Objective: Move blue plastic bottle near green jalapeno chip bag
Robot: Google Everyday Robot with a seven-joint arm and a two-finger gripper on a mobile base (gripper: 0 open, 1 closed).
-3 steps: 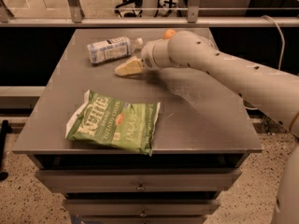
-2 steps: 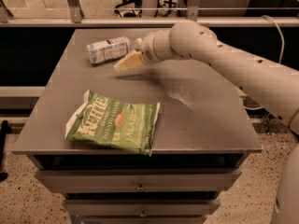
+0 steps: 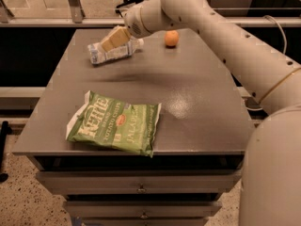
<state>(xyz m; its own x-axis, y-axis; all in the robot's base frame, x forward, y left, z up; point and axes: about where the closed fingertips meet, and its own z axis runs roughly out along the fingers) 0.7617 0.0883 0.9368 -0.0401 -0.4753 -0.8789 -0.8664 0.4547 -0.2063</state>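
Front edge: the green jalapeno chip bag [image 3: 115, 124], flat and crinkled with white lettering, lies on the grey metal counter [image 3: 202, 79] toward its front-left corner.
Back-left corner: the blue plastic bottle [image 3: 101, 55], small and clear with a pale blue-and-white label, lies on its side, well apart from the bag.
Over the bottle: the tan gripper [image 3: 115, 37] on the cream robot arm [image 3: 225, 36] is raised in the air, not yet at the bottle.
Jaws: cannot tell whether clenched or released.
Back edge: a small round orange fruit [image 3: 171, 38], right of the bottle.
Step in hand: probably the approach; the bottle is not yet carried.
Next move: a secure hold, a lift, then travel toward the front edge, setting down just beside the bag, not on it.
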